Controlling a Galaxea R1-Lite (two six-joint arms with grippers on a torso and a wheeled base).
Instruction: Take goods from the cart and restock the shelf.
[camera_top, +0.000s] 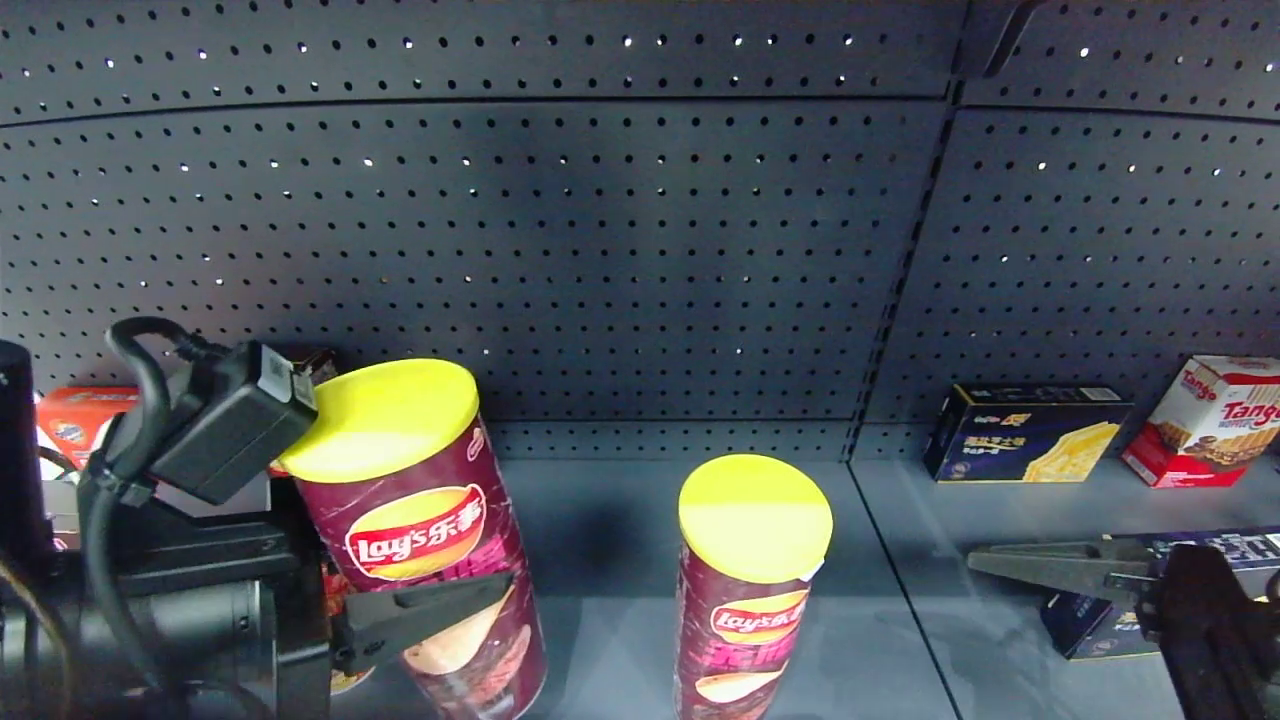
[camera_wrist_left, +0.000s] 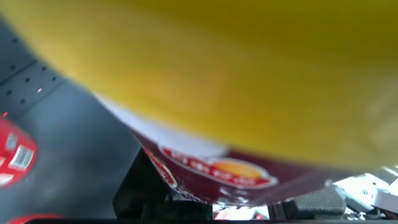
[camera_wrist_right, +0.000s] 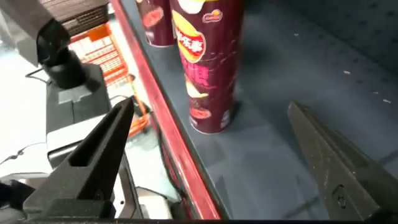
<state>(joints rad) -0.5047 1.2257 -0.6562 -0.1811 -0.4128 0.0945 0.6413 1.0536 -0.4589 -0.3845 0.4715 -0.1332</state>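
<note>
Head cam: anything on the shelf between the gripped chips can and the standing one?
Nothing. In the head view the shelf is bare between the gripped can and the standing can; the two do not touch.

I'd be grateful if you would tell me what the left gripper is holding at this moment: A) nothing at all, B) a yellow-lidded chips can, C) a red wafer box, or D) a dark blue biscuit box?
B: the left gripper is clamped on the yellow-lidded chips can, which leans over the shelf beside a second can standing free.
</note>
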